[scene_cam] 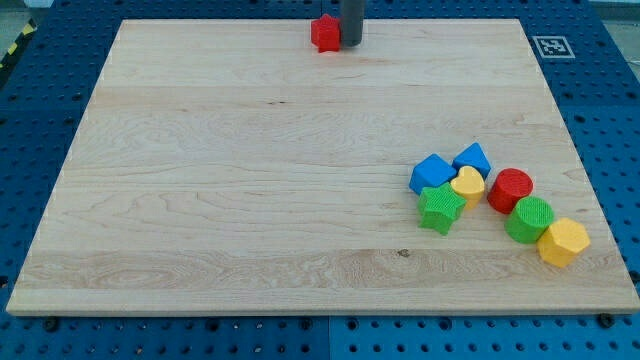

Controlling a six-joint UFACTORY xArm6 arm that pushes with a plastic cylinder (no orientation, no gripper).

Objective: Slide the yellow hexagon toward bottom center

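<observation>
The yellow hexagon (563, 241) lies near the wooden board's lower right corner, touching a green round block (529, 219). My tip (351, 43) is at the view's top centre, right beside a red block (325, 33) that sits on its left. The tip is far from the yellow hexagon, up and to the left of it.
A cluster lies left of the hexagon: a red round block (510, 189), a small yellow block (467, 185), a green star (440, 208), and two blue blocks (431, 173) (472, 158). The board's right edge (588, 195) runs close by. A marker tag (553, 46) sits at top right.
</observation>
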